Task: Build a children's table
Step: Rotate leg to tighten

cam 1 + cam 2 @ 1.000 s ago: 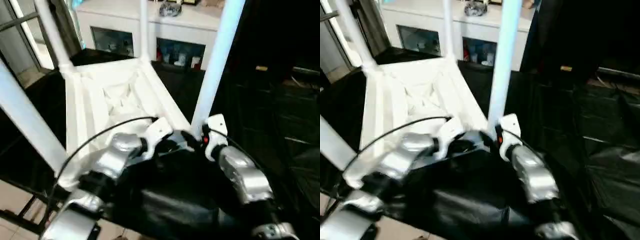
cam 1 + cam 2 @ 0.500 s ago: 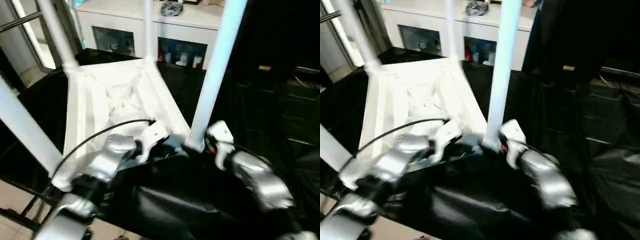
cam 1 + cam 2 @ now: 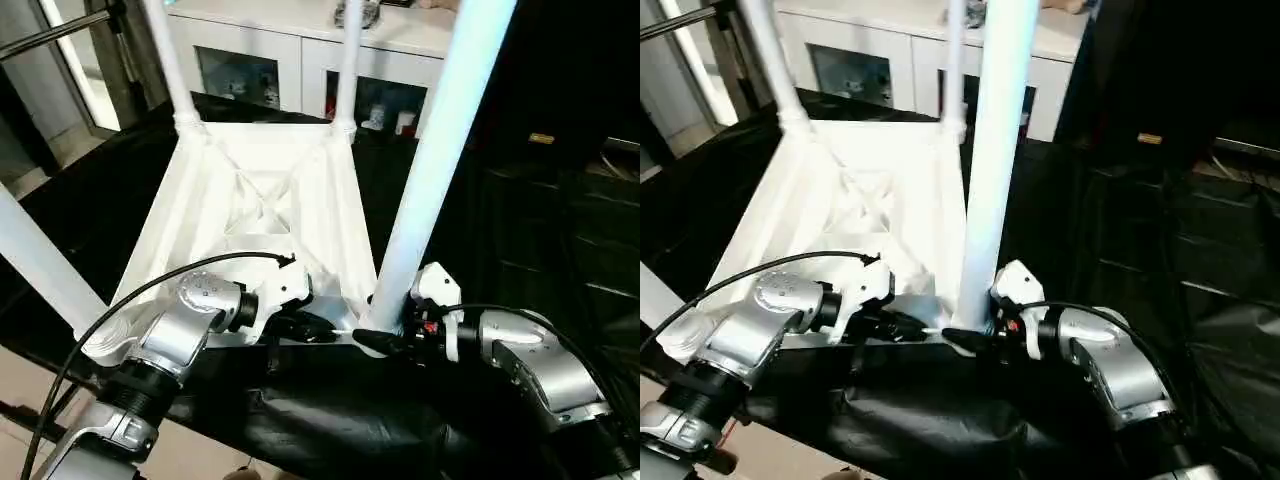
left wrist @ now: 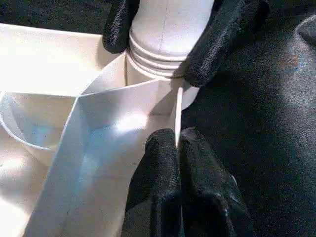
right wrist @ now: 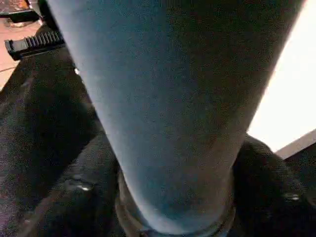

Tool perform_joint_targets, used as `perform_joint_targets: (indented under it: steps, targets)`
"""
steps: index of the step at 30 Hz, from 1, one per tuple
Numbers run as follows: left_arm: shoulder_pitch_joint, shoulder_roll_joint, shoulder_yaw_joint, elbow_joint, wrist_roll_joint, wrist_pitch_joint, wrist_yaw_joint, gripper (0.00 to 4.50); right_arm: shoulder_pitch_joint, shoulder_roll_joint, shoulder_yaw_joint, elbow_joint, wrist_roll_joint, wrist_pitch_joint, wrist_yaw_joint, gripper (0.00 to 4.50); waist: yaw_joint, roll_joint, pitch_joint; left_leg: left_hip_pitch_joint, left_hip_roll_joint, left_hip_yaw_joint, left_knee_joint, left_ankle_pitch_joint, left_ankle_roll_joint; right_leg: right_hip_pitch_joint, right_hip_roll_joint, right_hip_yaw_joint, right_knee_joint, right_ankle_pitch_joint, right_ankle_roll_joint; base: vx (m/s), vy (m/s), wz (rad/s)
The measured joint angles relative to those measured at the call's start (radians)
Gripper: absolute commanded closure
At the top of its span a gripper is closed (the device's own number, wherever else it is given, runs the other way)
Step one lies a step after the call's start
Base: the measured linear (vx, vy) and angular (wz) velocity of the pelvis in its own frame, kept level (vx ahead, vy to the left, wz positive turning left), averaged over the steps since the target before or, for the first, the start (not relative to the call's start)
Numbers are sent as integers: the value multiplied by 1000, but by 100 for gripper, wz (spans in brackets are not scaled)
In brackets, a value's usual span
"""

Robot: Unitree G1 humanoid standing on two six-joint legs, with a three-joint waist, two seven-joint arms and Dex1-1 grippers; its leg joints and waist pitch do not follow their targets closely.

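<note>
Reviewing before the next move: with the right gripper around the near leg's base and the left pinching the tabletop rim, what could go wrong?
1. The near leg shows threads above its socket; it may wobble if released.
2. The left gripper pinches only a thin rim of the upside-down tabletop; it might slip.
3. The right gripper twisting could shift the tabletop.

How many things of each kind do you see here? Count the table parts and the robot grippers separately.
Table top: 1
Table legs, standing up in the corner sockets: 4
Grippers, left gripper, right gripper: 2
Total: 7
</note>
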Motion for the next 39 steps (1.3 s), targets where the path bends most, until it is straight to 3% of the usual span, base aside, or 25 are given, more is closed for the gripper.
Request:
perform_joint_targets:
  steps: [5, 7, 11, 15, 20, 21, 24, 29, 35, 39]
  targets:
    - [0, -4, -2, 0, 3, 5, 24, 450, 7, 23, -5, 1, -2, 5, -28, 179, 0, 0, 0, 0, 0, 0, 0, 0, 0, 0, 0, 0, 1, 0, 0, 0, 0, 0]
    - [-7, -24, 7, 18, 11, 12, 82, 450, 1, 63, -25, 24, -19, 6, -114, 180, -5, -1, 0, 0, 0, 0, 1, 0, -1, 2, 0, 1, 1, 1, -1, 0, 0, 0]
    - [-48, -89, 24, 79, 47, 31, 216, 450, -47, 157, -69, 100, -62, 13, -330, 182, -30, -2, 0, 2, 0, 0, 1, 1, -2, 2, 1, 1, 1, 1, 2, -13, -1, -2]
    - [-99, -163, 34, 152, 73, 57, 355, 450, -93, 252, -120, 167, -90, 27, -553, 182, -36, -2, 0, 2, 0, -1, 0, 1, -2, 2, 1, 1, 2, 1, 2, 0, 0, 0]
    - [-123, -211, 43, 180, 83, 84, 434, 450, -127, 306, -144, 214, -117, 13, -678, 182, -37, 0, -1, 1, 0, 0, 0, 1, -2, 2, 1, 1, 1, 3, -1, 0, 0, 0]
    - [-124, -211, 43, 180, 83, 84, 436, 450, -126, 308, -147, 215, -117, 4, -674, 182, -37, 0, -1, 1, 0, 0, 0, 1, -2, 2, 1, 1, 1, 2, -1, 0, 0, 0]
    - [-124, -211, 42, 180, 83, 82, 428, 450, -120, 307, -157, 213, -110, -3, -648, 112, -37, 1, -1, 1, 0, 0, -1, 1, -2, 2, 1, 1, 1, 2, -1, 0, 0, 0]
    - [-114, -187, 38, 169, 82, 58, 374, 450, -89, 260, -128, 181, -112, -24, -552, 106, -33, 1, -1, 1, 0, 0, -1, 1, -2, 2, 1, 1, 1, 2, -1, 0, 0, 0]
    - [-61, -111, 22, 97, 62, 17, 230, 450, -34, 158, -88, 99, -62, -19, -319, 106, -27, 1, 0, 0, 0, 0, -2, 1, -2, 1, 1, 1, 1, 2, -1, 0, 0, 0]
    - [-36, -60, 9, 58, 33, -6, 117, 450, -10, 91, -49, 49, -25, -11, -166, 106, -12, 2, 1, 0, 0, 0, 0, 1, -1, 1, 1, 0, 0, 2, -1, 0, 0, 0]
